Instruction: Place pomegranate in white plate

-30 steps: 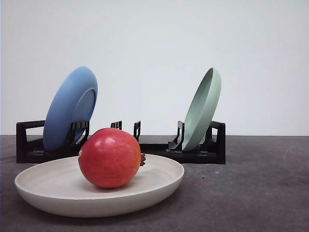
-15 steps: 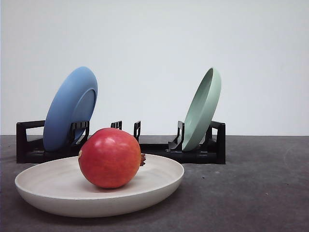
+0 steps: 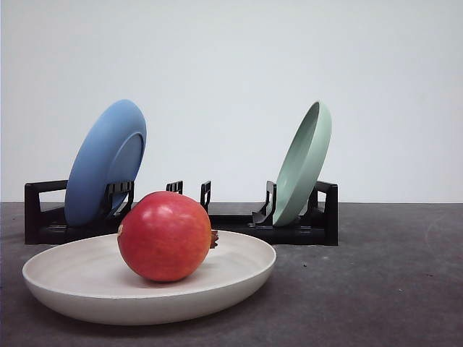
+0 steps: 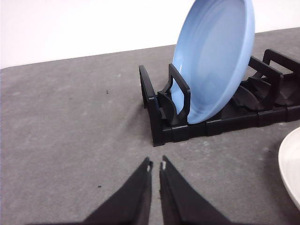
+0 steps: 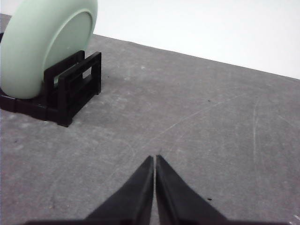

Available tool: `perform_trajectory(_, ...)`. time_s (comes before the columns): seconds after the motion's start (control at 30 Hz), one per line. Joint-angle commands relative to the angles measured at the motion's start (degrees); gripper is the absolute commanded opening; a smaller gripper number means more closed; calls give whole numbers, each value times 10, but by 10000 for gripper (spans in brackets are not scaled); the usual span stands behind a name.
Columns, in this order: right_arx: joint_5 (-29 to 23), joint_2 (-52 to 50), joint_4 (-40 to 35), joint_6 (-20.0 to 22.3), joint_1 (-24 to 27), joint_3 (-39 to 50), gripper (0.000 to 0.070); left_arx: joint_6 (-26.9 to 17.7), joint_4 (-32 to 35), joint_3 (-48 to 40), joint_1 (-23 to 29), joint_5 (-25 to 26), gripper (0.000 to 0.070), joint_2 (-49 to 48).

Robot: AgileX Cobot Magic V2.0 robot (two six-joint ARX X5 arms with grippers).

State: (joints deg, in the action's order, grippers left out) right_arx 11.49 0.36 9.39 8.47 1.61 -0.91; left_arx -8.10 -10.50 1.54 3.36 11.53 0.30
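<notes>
1. Nothing has moved since earlier: pomegranate [image 3: 165, 236] rests inside white plate [image 3: 87, 289] on the bench.
2. Left tool [image 4: 156, 165] and right tool [image 5: 154, 158] are closed, empty.
3. Task looks complete.

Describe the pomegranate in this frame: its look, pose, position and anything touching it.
The pomegranate is round, with smooth, slightly glossy red skin that shades to orange on its lower right side. Its small dark brown crown stub points sideways to the right, so it lies on its side. It rests inside the white plate, a little right of centre, touching only the plate's floor. No fingers are on it.
</notes>
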Motion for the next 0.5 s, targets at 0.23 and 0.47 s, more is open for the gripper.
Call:
perform_trajectory(0.23, 1, -2, -3, -9, 1, 3, 0, 0, -2, -6, 2, 1, 11, -1)
perform_trajectory(0.47, 1, -2, -3, -9, 1, 3, 0, 0, -2, -6, 2, 1, 11, -1)
